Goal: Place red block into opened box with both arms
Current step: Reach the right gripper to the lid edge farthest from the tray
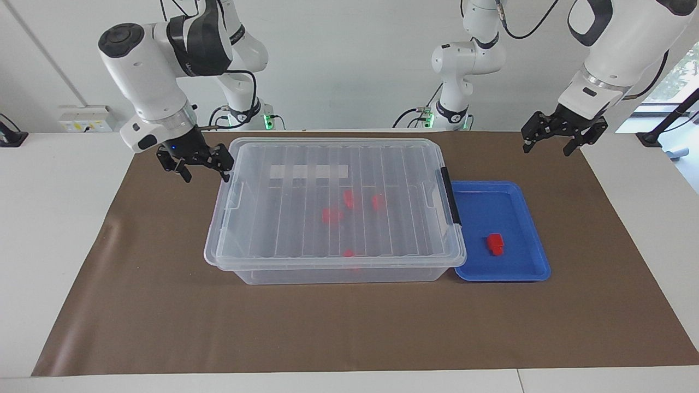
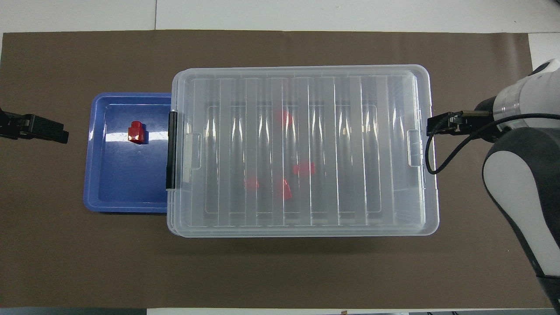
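The box (image 1: 273, 218) (image 2: 372, 153) is a large clear bin in the middle of the mat, with its ribbed lid on. Several red blocks (image 1: 331, 214) (image 2: 303, 169) show through the lid. One red block (image 1: 495, 243) (image 2: 136, 132) lies in the blue tray (image 1: 491, 207) (image 2: 122, 183), which sits beside the box's black latch (image 1: 451, 196), toward the left arm's end. My right gripper (image 1: 206, 176) (image 2: 434, 124) hangs open and empty at the box's unlatched end, close to the lid's rim. My left gripper (image 1: 546, 148) (image 2: 48, 131) waits open and empty over the mat, off the tray's outer side.
A brown mat (image 1: 349, 327) covers the table. Two slimmer white arms (image 1: 240, 103) (image 1: 453, 103) with green-lit bases stand at the robots' edge of the table. A black cable (image 2: 437, 164) loops down from my right wrist beside the box end.
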Robot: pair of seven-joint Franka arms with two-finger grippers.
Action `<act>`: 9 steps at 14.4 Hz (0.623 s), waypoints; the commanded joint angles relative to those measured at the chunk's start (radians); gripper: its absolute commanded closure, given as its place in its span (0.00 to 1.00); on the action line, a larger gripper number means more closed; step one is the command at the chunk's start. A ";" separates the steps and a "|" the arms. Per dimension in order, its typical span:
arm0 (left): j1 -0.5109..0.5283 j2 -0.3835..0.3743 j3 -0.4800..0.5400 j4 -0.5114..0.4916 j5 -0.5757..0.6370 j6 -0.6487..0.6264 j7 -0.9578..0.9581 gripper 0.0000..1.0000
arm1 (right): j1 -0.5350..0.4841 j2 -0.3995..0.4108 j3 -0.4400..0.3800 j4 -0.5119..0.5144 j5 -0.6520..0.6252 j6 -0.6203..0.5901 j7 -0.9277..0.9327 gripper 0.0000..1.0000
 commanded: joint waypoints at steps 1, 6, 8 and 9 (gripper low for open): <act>-0.006 -0.019 0.005 -0.020 0.015 0.009 -0.003 0.00 | -0.003 0.027 0.000 -0.037 -0.011 0.062 -0.005 0.00; -0.004 -0.020 0.005 -0.023 0.015 0.003 -0.002 0.00 | -0.003 0.035 0.002 -0.118 -0.028 0.153 -0.011 0.00; -0.004 -0.020 0.005 -0.023 0.015 0.007 -0.008 0.00 | -0.003 0.035 0.002 -0.122 -0.076 0.153 -0.021 0.00; -0.007 -0.020 0.005 -0.023 0.015 0.014 -0.008 0.00 | -0.005 0.035 0.002 -0.123 -0.089 0.151 -0.042 0.00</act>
